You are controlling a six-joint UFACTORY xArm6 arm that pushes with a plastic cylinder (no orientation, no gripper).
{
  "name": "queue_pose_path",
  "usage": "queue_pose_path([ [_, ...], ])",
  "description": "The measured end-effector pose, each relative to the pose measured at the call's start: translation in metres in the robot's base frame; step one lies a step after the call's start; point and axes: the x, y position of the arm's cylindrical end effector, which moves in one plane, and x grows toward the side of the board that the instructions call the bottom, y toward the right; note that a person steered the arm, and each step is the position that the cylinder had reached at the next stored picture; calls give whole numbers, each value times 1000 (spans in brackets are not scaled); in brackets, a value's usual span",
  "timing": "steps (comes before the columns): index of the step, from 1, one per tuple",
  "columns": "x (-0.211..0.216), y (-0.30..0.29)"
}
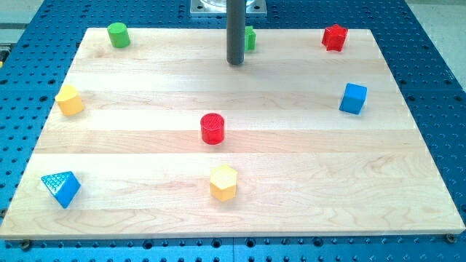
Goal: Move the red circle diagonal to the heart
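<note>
The red circle (212,128) is a short red cylinder near the middle of the wooden board (306,167). The yellow heart (69,100) lies at the view's left edge of the board, left of and a little above the red circle. My tip (234,63) is the lower end of the dark rod near the view's top centre, well above the red circle and slightly to its right, touching no block.
A green cylinder (118,34) sits at the top left, a green block (250,38) partly hidden behind the rod, a red star (335,37) at the top right, a blue cube (353,98) at the right, a yellow hexagon (223,182) below the red circle, a blue triangle (61,188) at the bottom left.
</note>
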Motion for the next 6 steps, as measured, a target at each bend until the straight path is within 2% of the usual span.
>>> queue_pose_path([
  [1,44,44],
  [2,45,45],
  [3,93,42],
  [4,164,41],
  [5,178,-4],
  [6,171,-55],
])
